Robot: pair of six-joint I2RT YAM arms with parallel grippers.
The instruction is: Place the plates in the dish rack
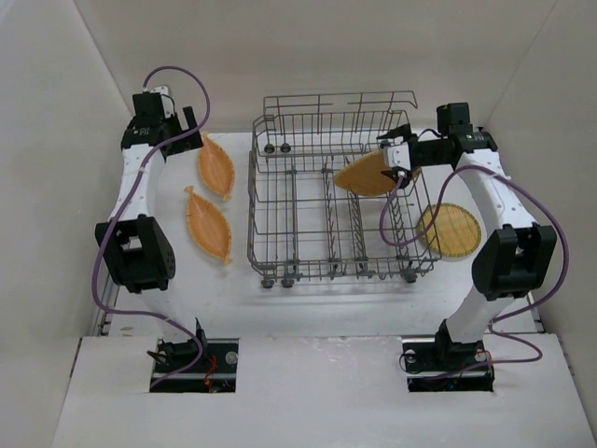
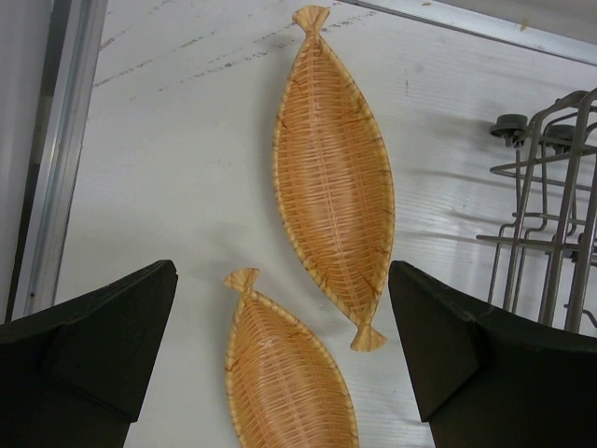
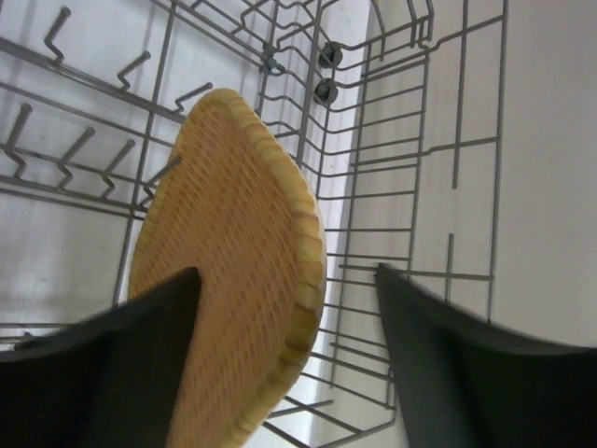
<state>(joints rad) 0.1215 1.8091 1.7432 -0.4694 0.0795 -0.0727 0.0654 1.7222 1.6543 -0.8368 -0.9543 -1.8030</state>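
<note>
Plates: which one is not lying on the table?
The tilted plate at the rack, by the right hand; the other three lie flat on the table.

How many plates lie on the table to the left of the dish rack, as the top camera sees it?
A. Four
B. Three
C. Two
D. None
C: the far leaf-shaped plate and the near leaf-shaped plate lie on the table left of the dish rack, while the round plate lies on its right.
</note>
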